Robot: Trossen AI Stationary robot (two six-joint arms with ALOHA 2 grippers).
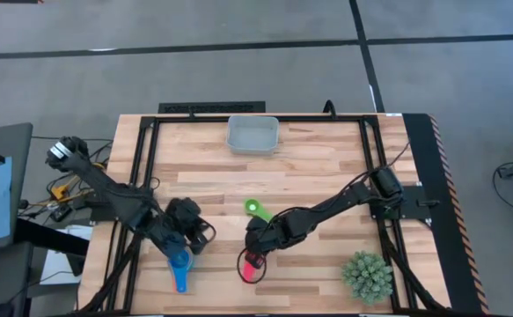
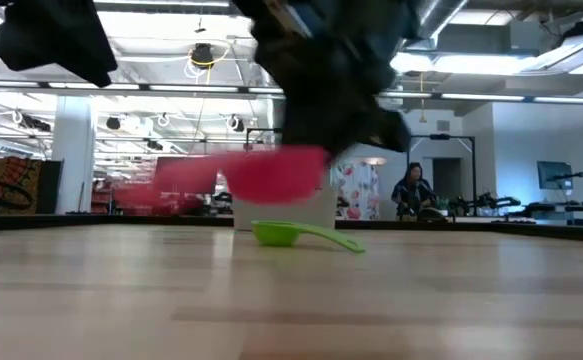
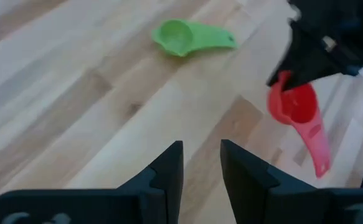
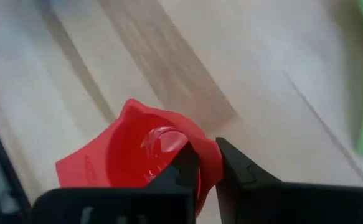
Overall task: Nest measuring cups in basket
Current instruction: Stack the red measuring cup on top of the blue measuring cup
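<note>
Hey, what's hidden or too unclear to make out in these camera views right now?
- Blue cup, high view: its bowl sits under the left gripper, so any grip is hidden.
- Red cup, low view: blurred; table contact unclear.
- Basket, high view: contents too small to tell.
- Low view: right arm blocks much of the background.

The red measuring cup (image 4: 145, 155) is glossy smooth plastic, like the green measuring cup (image 3: 184, 37) beside it; the table (image 1: 326, 167) is matt, grained wood planks.
</note>
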